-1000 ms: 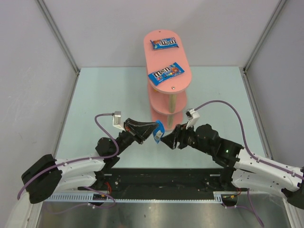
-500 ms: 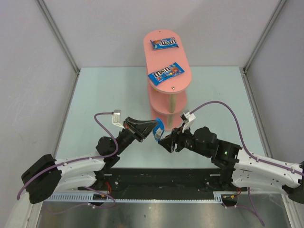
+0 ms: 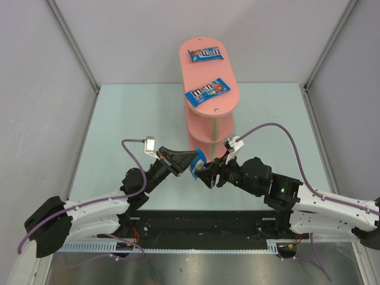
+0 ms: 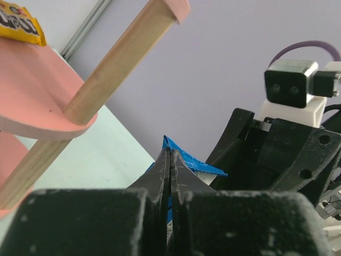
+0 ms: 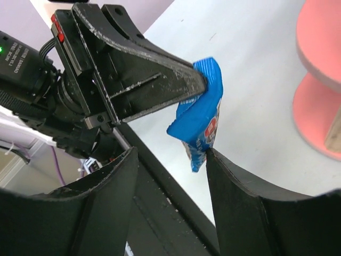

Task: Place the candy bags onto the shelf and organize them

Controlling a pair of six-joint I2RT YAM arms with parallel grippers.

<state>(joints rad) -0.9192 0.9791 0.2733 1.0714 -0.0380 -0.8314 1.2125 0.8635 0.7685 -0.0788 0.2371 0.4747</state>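
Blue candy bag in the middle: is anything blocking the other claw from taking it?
Nothing visible does. The left gripper pinches the blue candy bag, and its lower end hangs between the right gripper's open fingers.

Shelf (image 3: 205,72) close behind left pincer (image 3: 193,160) and right pincer (image 3: 200,173) — room over table (image 3: 130,119) leftward.

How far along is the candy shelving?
Done: two blue packets lie on the shelf's top board, a yellow packet on a lower board. In hand: the left gripper pinches a third blue packet, the open right gripper around it. Left: shelving that one; no others are in view.
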